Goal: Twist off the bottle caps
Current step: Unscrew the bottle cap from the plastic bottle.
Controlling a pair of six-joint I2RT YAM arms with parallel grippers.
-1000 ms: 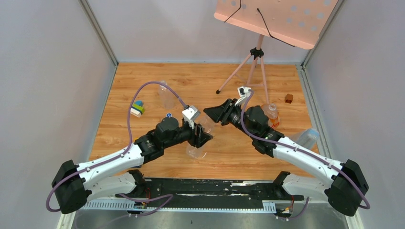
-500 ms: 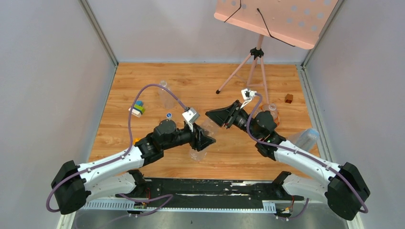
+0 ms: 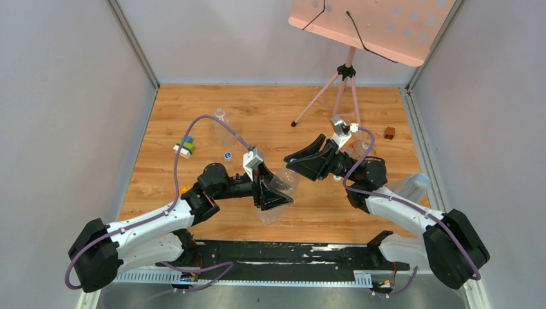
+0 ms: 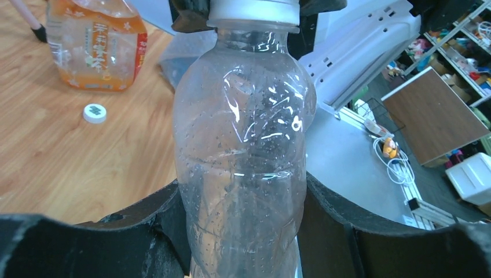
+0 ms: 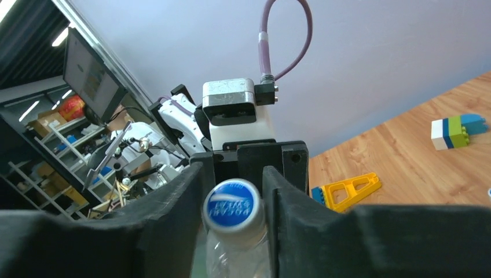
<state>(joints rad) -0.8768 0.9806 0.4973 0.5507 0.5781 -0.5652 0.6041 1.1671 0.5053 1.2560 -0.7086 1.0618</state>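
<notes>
Clear plastic, beaded with droplets inside, is what the left hand (image 4: 243, 197) is clamped on. Its two dark fingers press the lower body of the bottle (image 4: 243, 116) from either side at the bottom of the left wrist view. That smooth, soft wall is probably the weak point: when the cap is turned, the bottle may spin in the grip or buckle. Further up, the fingers on the short cap could slip round its rim. If the wrist is off the bottle's axis, the neck may be levered sideways.

The cap (image 5: 233, 205), white-rimmed with a blue printed top, sits low in the centre of the right wrist view. It lies squarely between the fingers of the right hand (image 5: 233, 194), which appear closed against both its sides. Beyond, at the left of the left wrist view, a loose white cap (image 4: 95, 113) lies on the bench (image 4: 52, 168).
</notes>
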